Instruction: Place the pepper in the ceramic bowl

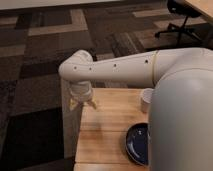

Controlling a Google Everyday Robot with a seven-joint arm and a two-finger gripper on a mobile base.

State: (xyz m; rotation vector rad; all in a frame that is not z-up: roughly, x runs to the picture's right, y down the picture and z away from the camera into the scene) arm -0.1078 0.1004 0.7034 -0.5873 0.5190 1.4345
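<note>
Tool [83,103] hangs from the end of the white arm [115,67] over the far left corner of the wooden table [107,127], well clear of the boards. It is partly open. The pepper does not show anywhere on the bare wood. It may lie under the tool, sit inside it, or be hidden behind the robot's body [182,117], which covers the right side of the table. The ceramic bowl [135,144] stands toward the near right corner, dark blue and glossy, its right part cut off by that body. What shows of its inside looks empty. A small white paper cup [146,99] stands near the far edge, right of the tool and well apart from it.

By my judgement the task is at the pick-up stage, with the carry to the bowl not yet done. A pepper of this kind should be light, smooth-skinned and a little waxy. It is likely firm but easy to bruise, and apt to roll or slip out along its taper. The best hold would be across the thickest part of its body, square to its long axis and with gentle pressure, not at the thin tip. The bowl is hard and breakable, so a low release over its middle suits it
</note>
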